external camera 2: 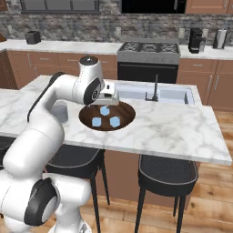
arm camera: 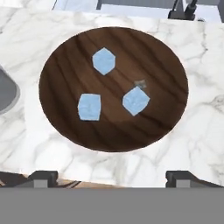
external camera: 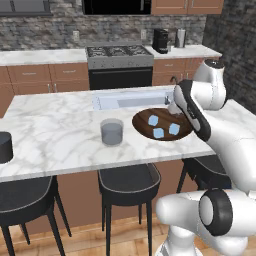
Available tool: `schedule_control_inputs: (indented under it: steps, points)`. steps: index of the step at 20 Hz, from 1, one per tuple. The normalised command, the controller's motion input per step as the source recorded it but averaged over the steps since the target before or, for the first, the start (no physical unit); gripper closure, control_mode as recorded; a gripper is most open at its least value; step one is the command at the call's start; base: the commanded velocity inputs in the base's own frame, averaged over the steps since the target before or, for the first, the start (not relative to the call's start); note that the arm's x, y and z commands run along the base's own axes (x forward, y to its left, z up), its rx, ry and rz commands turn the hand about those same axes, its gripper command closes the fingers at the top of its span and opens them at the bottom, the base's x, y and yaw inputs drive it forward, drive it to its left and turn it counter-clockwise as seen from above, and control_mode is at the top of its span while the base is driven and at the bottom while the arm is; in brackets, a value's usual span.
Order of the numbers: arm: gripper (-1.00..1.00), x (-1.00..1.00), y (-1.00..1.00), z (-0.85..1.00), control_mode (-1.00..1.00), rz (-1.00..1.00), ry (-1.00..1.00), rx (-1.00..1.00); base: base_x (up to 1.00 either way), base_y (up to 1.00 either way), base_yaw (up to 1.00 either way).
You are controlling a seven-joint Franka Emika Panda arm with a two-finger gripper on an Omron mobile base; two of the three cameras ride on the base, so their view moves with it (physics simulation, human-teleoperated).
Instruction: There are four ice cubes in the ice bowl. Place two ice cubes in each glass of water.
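The robot's two-finger gripper (arm camera: 111, 177) hangs above the wide, shallow, round dark-brown wooden bowl (arm camera: 65, 61) with its jaws spread wide and nothing between them; in the hand view the two dark fingertips (arm camera: 41, 178) rise well apart at the near rim of the bowl. Three small pale light-blue ice cubes sit inside the bowl, none touching another: one (arm camera: 104, 61) toward the far side, one (arm camera: 89, 106) at the near left, and one (arm camera: 136, 100) at the near right, close to the bowl's middle (a small grey speck lies just beside this last cube). The bowl rests on the white marble island counter (external camera: 60, 145), just in front of the recessed sink (external camera: 125, 100). To the left of the bowl, near it on the same counter, stands the short see-through grey glass tumbler of bluish water (external camera: 111, 132). Well apart from the bowl, at the left edge of the left base view, stands the short dark grey tumbler (external camera: 5, 146). Dark round stools (external camera: 129, 179) stand under the counter's near edge, below the bowl.
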Motion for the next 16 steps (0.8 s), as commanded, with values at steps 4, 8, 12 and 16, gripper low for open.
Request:
schedule_control_inputs:
  steps: [4, 8, 12, 16]
  points:
    - [-1.0, 0.59, -0.05, -0.04, -1.0, -0.25, 0.02, 0.0, 0.0, 0.0, 0.0]
    - [-1.0, 0.61, -0.12, -0.05, -1.0, -0.21, 0.07, 0.0, 0.0, 0.0, 0.0]
    - [-1.0, 0.63, -0.19, -0.23, -1.0, -0.06, 0.17, 0.0, 0.0, 0.0, 0.0]
    - [-1.0, 0.41, -0.19, -0.33, -1.0, 0.0, 0.28, 0.02, 0.0, 0.0, 0.0]
